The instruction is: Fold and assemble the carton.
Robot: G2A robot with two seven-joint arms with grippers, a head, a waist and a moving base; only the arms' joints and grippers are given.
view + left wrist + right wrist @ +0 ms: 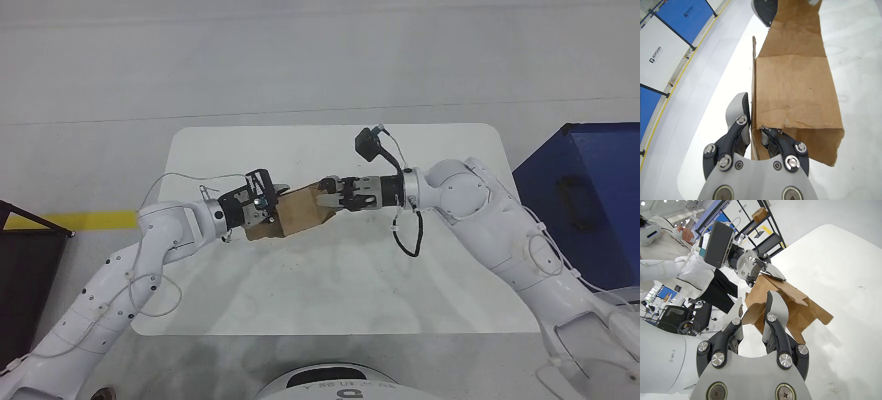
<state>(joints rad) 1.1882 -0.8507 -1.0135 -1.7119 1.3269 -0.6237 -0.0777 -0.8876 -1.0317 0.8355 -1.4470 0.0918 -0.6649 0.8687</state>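
At table centre, carton (pixel 285 213): brown, part-erected tube raised lengthwise between the two grippers above the white table (pixel 450 280); end flaps unfolded at both ends; edges ragged
Risk, tearing: the near edge of the top panel is already torn and creased in the left wrist view; a pull along the tube against the left pinch would likely rip that wall further
Risk, collapse: only one side wall is held; a sideways push on the far flap could rack the tube flat; cause would be force applied off the fold line
Risk, missed fold: the end flap (pixel 753 313) sits loose between open fingers; closing on its crumpled corner, not its crease, would bend it crooked
Left gripper (pixel 753 115): straddles one side wall at the near open end; outer finger pressed flat to the outside, inner finger inside the tube and mostly hidden by the top panel, so the jaws appear closed on that wall
Right gripper (pixel 754 303): jaws clearly parted, gripping nothing; the torn flap lies in the gap
Left arm pose: elbow bent, forearm extended toward centre, wrist in line with the tube
Right arm pose: forearm reaching inward from the opposite side, wrist roughly level, facing the left gripper across the carton
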